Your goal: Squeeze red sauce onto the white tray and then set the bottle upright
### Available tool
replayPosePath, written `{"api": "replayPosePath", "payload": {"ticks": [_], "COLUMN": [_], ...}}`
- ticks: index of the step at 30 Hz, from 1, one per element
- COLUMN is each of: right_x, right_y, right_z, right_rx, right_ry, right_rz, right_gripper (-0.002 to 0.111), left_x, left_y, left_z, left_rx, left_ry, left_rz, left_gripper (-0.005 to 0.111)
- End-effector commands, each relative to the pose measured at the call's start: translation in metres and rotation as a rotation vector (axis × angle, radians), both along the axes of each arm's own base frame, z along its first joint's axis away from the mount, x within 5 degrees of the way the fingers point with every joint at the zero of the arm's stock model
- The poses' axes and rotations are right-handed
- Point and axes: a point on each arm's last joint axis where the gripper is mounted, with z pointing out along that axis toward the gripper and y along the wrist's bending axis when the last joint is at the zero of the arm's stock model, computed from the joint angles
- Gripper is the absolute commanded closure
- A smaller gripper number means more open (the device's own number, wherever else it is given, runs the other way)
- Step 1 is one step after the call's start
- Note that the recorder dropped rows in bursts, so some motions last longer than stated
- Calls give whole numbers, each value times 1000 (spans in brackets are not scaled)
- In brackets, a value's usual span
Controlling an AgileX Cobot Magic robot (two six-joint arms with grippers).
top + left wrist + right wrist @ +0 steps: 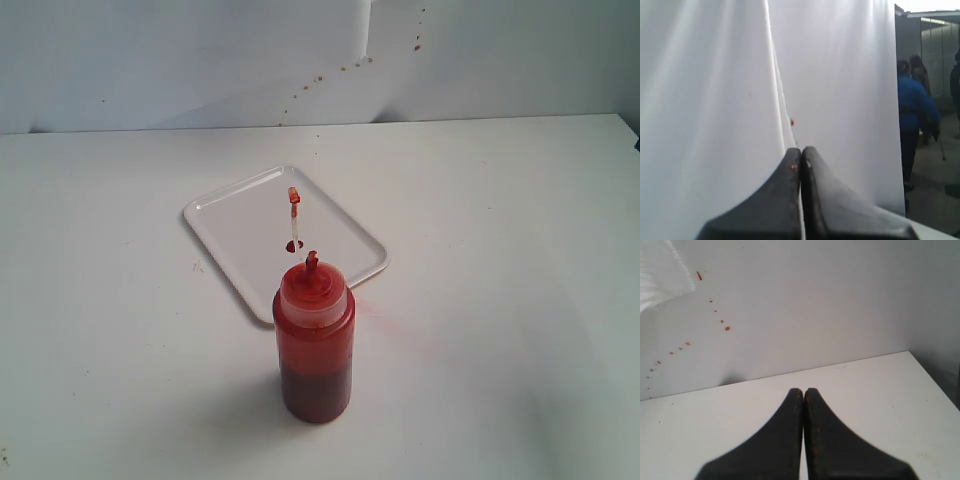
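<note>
While the bottle [314, 345] stands upright on the counter [500, 250], it is located nearer the camera than the white tray [235, 215], and its cap overlaps the tray's near edge in the exterior view. The bottle is a translucent plastic cylinder, tinted red. Its lower part is filled with dark, dense red sauce [316, 390], while the upper wall is coated a lighter red. A pale domed cap is fitted on top and ends in a short nozzle [312, 262] smeared with red. A thin clear strap [295, 220] rises upright behind the dome, and a small red cap [294, 195] is carried at its upper end.

The tray is a flat, glossy white rectangle with rounded corners and a low raised rim, set at an angle on the matte white counter. A small red blob [293, 246] is seen at the strap's lower end. Whether it lies on the tray or clings to the strap cannot be told. A faint pink smear [385, 320] is visible on the counter beside the bottle. Small red specks [345, 68] are scattered across the white backdrop and are also seen in the right wrist view [727, 328].

The left hand [800, 165] is clenched. Its smooth black fingers are pressed flat together, nothing is held between them, and white draped sheeting [715, 100] lies beyond. The right hand [803, 392] is likewise clenched and empty above bare counter.
</note>
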Motion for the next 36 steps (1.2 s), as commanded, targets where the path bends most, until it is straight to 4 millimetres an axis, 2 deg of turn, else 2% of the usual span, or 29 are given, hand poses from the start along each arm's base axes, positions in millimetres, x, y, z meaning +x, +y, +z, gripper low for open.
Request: {"api": "replayPosePath", "payload": {"ticks": [1, 5, 8, 14, 18, 22, 27, 29, 36], "right_x": [-1, -1, -1, -1, -1, -1, -1, -1, -2], "right_y": [-1, -1, -1, -1, -1, -1, -1, -1, -1], "right_z": [1, 1, 1, 1, 1, 1, 1, 1, 2], "right_rx": [-8, -7, -7, -7, -7, -7, -7, -7, -8], "right_ry": [-1, -1, -1, -1, -1, -1, -1, -1, -6], "right_rz": [-4, -5, -5, -5, -5, -5, -5, -5, -5], "right_gripper": [108, 108, 108, 108, 108, 108, 108, 108, 108], "left_x": [-32, -58, -71, -89, -94, -96, -108, -103, -98], "left_y": [9, 16, 20, 28, 39, 50, 55, 55, 55], "left_z": [15, 25, 29, 30, 12, -19, -51, -62, -72], "left_rx": [-52, -81, -152, -162, -195, -239, -252, -254, -298], "left_ry": [-117, -214, -225, -250, -155, -48, -76, -43, 3], "left_rz": [-10, -10, -39, -7, 78, 185, 244, 267, 290], "left_gripper": [105, 105, 105, 105, 105, 105, 105, 105, 105]}}
